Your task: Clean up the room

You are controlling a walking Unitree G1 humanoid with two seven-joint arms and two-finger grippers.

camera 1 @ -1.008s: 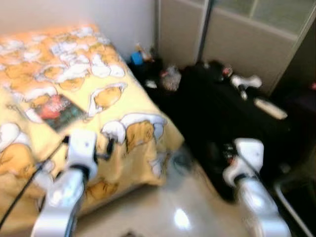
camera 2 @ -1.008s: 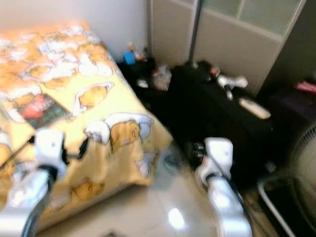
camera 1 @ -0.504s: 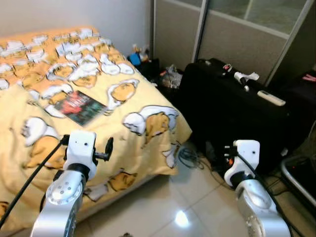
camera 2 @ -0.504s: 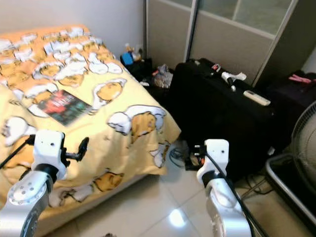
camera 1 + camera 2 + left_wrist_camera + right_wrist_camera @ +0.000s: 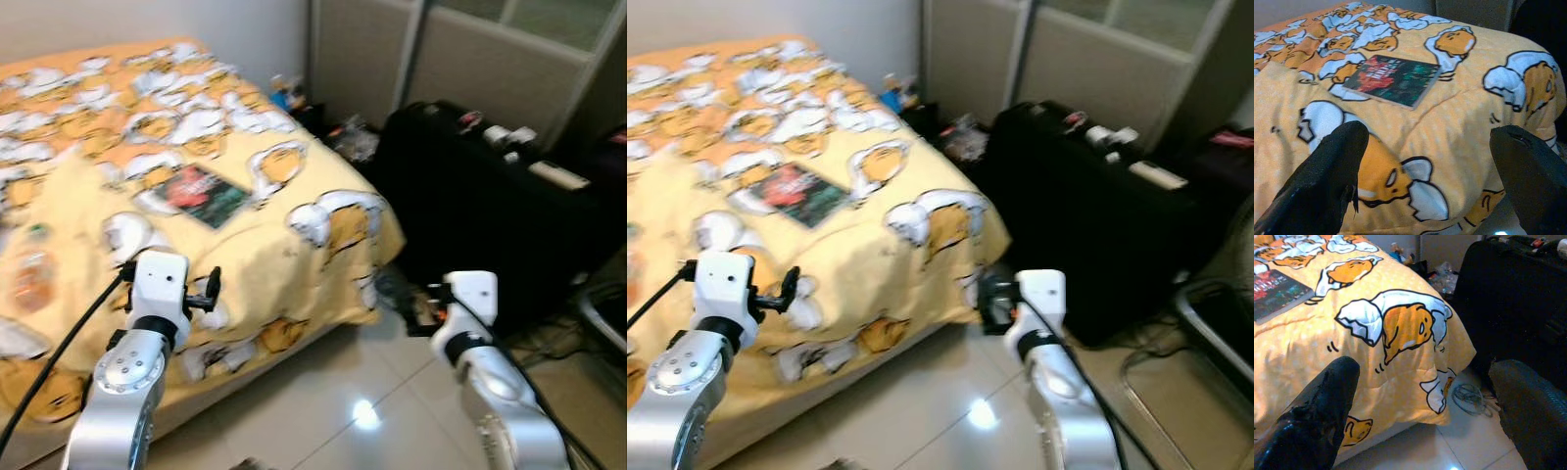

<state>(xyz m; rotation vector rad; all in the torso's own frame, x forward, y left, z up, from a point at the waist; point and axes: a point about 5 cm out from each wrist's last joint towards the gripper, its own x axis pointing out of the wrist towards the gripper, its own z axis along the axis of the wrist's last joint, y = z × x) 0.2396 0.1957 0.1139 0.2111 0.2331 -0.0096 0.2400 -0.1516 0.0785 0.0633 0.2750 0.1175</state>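
A dark book (image 5: 201, 194) lies flat on the bed's yellow cartoon-print quilt (image 5: 265, 245); it also shows in the left wrist view as the book (image 5: 1393, 80). My left gripper (image 5: 1427, 134) is open and holds nothing, hovering over the quilt short of the book. My right gripper (image 5: 1422, 367) is open and holds nothing, level with the bed's corner. Both silver arms are raised before me, the left arm (image 5: 137, 357) over the bed's near edge and the right arm (image 5: 480, 362) over the floor.
A black suitcase (image 5: 490, 211) stands right of the bed with a white remote (image 5: 558, 175) and small white items (image 5: 506, 135) on top. Clutter (image 5: 294, 98) fills the far corner. A cable (image 5: 1469, 396) lies on the tiled floor (image 5: 323, 411). An orange item (image 5: 31, 272) lies on the quilt at left.
The camera has swung left, so the bed takes up more of the picture and the suitcase sits further right. Both arms stay raised with open fingers.
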